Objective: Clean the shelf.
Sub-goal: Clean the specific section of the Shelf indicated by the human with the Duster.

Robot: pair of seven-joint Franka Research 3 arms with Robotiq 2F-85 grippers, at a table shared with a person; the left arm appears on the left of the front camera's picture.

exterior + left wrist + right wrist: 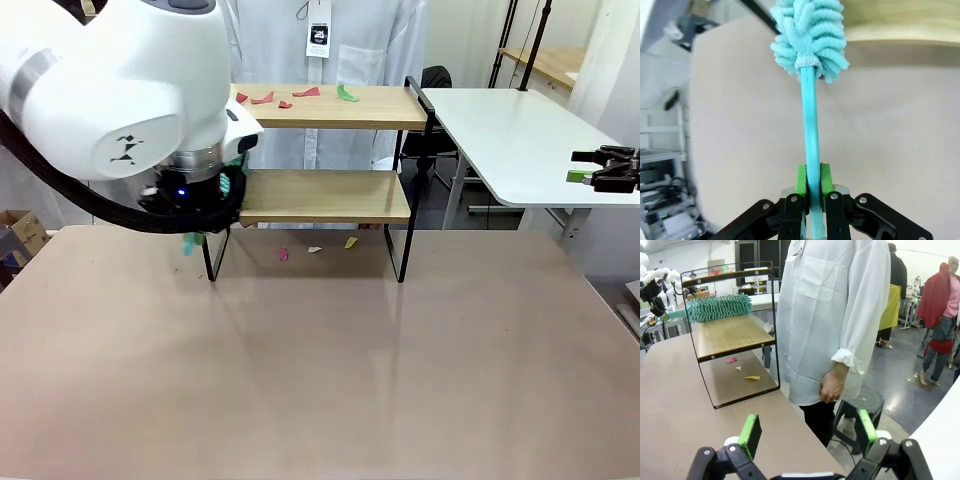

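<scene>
Since the duster (pixel 810 37) is clenched by its teal handle between the pads of the left gripper (pixel 810 182), with its fluffy head lying at the left end of the lower board, a sweep of that board is judged to be the step in hand. The shelf (pixel 320 195) is set at the far edge of the beige tabletop (pixel 320 380), just before the person (pixel 830 315). The head should be pressed flat and drawn lengthwise in one even stroke, clear of the black uprights (a snag could shift the light frame). Paper scraps (pixel 300 95) on the top board are not yet swept. The right gripper (pixel 808 427) is held released, well apart.
</scene>
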